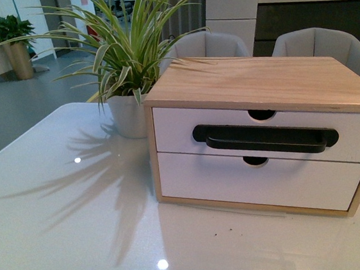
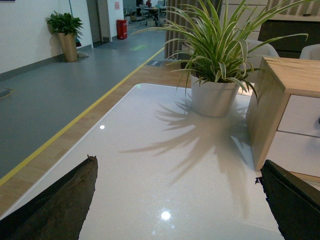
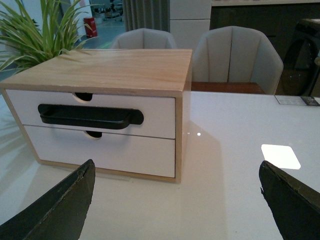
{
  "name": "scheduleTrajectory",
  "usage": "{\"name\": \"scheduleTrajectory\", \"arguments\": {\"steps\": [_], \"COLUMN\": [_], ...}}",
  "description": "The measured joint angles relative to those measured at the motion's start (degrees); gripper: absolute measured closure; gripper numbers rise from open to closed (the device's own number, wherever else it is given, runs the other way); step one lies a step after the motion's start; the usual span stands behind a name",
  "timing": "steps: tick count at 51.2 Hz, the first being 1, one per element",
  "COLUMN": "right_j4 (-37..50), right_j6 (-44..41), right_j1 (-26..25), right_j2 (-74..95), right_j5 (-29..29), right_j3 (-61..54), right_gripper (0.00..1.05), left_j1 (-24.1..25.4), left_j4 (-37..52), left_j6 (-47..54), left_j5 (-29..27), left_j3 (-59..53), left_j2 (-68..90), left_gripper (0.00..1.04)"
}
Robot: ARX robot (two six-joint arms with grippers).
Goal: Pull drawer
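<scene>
White glossy tabletop [image 1: 60, 218] carries the wooden chest [image 1: 258, 78] at my 1 o'clock, its upper drawer [image 1: 179, 130] closed flush with the black bar handle [image 1: 264, 138] facing me, so my right gripper [image 3: 176, 164] hovers with jaws spread, ready to straddle that bar, while my left gripper hovers open over bare table.

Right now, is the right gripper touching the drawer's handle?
Apart. Right wrist view: the right gripper is open, with bare table between it and the black bar handle.
</scene>
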Motion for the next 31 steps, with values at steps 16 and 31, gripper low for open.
{"name": "scheduleTrajectory", "arguments": {"steps": [16, 31], "right_j4": [0.0, 0.0], "right_j6": [0.0, 0.0], "right_j1": [0.0, 0.0], "right_j2": [0.0, 0.0], "right_j5": [0.0, 0.0], "right_j3": [0.0, 0.0], "right_gripper": [0.09, 0.09], "left_j1": [0.0, 0.0], "left_j4": [0.0, 0.0], "left_j6": [0.0, 0.0], "left_j5": [0.0, 0.0], "left_j3": [0.0, 0.0], "left_j2": [0.0, 0.0], "left_gripper": [0.07, 0.07]}}
